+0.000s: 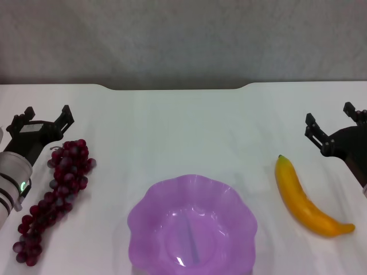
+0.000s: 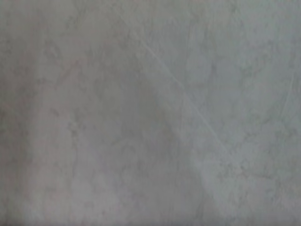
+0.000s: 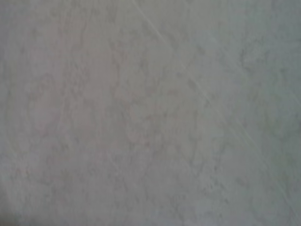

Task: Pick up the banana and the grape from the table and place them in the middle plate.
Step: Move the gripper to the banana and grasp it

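Across the whole lower frame of the head view, the white surface [image 1: 183, 126] is carrying everything, with its notched far edge running along the upper middle. At bottom centre the purple scalloped plate [image 1: 192, 229] is sitting empty, so neither fruit is delivered yet.

At lower left the grape bunch [image 1: 54, 197] is lying diagonally, its upper end reaching just beside the left claw [image 1: 43, 117], which is standing with its fingers spread and holding nothing. The loose, trailing bunch is looking like the riskier pick: a pinch on a few outer grapes could be letting the rest sag, swing, or tear free on the way to the plate, and a long bunch may be draping over the wavy rim instead of settling inside.

At lower right the banana [image 1: 307, 200] is lying well apart from the plate, green tip pointing up the frame. The right claw [image 1: 332, 126] is hovering near that tip, also spread and empty. A grip near an end of the smooth, curved fruit could be letting it pivot or slip.

Both wrist views are showing only a blank grey surface, so fine alignment cannot be judged.
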`<state>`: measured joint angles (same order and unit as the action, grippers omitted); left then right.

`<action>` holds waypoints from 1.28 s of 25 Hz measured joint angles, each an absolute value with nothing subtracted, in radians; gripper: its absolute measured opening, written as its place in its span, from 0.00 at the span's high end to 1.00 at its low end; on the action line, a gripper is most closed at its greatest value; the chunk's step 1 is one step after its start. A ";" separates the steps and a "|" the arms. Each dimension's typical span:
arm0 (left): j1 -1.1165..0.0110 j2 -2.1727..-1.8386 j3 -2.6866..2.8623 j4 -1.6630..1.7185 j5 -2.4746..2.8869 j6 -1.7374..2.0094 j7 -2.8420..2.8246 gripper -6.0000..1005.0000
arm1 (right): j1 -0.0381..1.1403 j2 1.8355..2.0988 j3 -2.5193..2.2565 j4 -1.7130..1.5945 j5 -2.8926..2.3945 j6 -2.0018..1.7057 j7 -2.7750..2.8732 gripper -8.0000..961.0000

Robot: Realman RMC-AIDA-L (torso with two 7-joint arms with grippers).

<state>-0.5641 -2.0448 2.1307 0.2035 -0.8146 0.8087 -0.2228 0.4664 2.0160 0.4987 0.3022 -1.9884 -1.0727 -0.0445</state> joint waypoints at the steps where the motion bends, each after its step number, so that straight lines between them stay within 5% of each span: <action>1: -0.565 -2.045 2.131 0.203 -0.815 0.808 -0.223 0.11 | 0.466 2.016 0.498 0.303 -1.988 -1.073 -0.045 0.09; 32: -0.568 -2.052 2.180 0.205 -0.817 0.747 -0.230 0.11 | 0.492 2.020 0.485 0.308 -1.994 -0.996 -0.028 0.09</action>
<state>-0.5678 -2.0523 2.1799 0.2053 -0.8168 0.7468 -0.2301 0.4916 2.0204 0.4848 0.3078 -1.9941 -0.9963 -0.0279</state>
